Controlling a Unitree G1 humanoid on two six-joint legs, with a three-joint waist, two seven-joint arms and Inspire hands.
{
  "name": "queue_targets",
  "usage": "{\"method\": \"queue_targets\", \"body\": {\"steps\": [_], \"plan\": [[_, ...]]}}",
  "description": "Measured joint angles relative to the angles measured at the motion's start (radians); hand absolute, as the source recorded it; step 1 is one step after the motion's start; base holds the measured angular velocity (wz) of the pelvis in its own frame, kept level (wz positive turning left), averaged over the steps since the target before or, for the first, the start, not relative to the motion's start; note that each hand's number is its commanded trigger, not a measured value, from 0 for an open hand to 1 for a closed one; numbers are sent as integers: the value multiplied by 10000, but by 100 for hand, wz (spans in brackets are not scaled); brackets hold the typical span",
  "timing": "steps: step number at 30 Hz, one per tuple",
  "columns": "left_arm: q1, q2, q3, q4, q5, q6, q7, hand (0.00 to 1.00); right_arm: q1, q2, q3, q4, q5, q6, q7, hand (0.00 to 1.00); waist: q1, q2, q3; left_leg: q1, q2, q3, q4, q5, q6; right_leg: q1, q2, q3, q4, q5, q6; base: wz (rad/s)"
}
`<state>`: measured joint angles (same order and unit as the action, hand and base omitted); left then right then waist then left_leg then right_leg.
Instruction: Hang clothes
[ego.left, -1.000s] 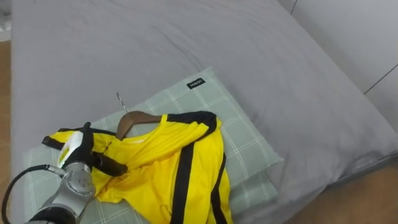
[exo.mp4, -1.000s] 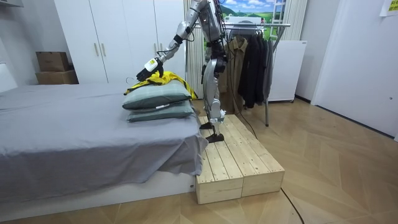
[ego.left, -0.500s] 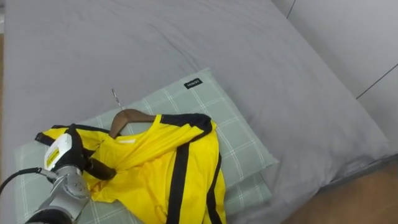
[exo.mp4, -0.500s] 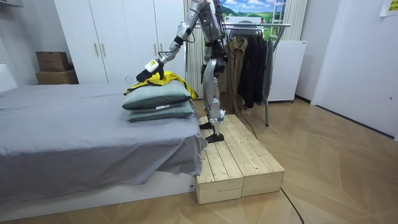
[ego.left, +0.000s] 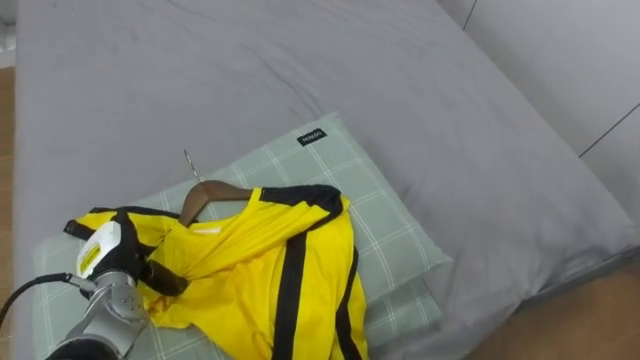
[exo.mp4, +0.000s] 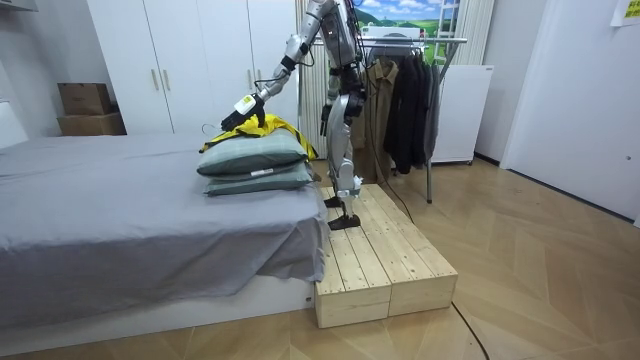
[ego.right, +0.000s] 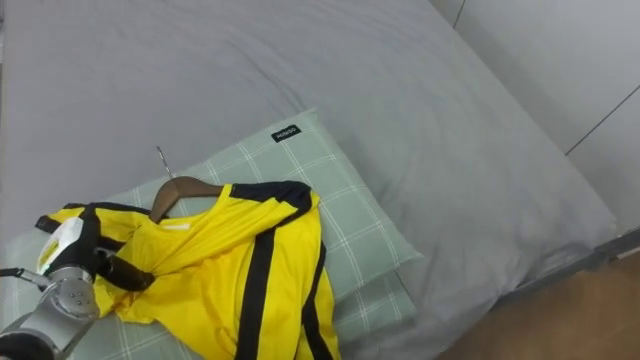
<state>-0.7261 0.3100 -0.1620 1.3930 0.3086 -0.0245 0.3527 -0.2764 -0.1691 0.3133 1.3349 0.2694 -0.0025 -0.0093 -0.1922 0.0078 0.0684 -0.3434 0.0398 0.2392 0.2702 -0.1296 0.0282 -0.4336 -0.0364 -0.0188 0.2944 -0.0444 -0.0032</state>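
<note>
- Risk: the left hand (ego.left: 112, 266) is open, gripping neither cloth nor the wooden hanger (ego.left: 213, 190) — a lift would likely leave the yellow shirt (ego.left: 270, 270) and the hanger on the pillow (ego.left: 390, 215).
- Left hand, at the pillow's near-left corner — fingers open, resting against a bunched fold of the shirt.
- The shirt lies spread on top of the pillow, with the hanger's hook pointing toward the pillow's far edge.

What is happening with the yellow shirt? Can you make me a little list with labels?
Shirt: yellow shirt with black stripes, on a wooden hanger, lying on the pillow
Pillow: green checked, top of two stacked on the grey bed
Hand: left hand rests open against the shirt near one sleeve
Robot: stands on a wooden platform beside the bed
Rack: clothes rack behind the robot, dark clothes hanging
</note>
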Motion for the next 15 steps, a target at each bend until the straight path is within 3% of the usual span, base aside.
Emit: {"method": "queue_targets", "body": {"steps": [15], "plan": [[-34, -23, -471, -353, 9, 39, -1304, 0, -63, -21, 145, -167, -124, -228, 320, 0, -229, 49, 18, -245, -16, -123, 44, -2, 3, -146, -54, -180, -20, -1, 0, 2]]}}
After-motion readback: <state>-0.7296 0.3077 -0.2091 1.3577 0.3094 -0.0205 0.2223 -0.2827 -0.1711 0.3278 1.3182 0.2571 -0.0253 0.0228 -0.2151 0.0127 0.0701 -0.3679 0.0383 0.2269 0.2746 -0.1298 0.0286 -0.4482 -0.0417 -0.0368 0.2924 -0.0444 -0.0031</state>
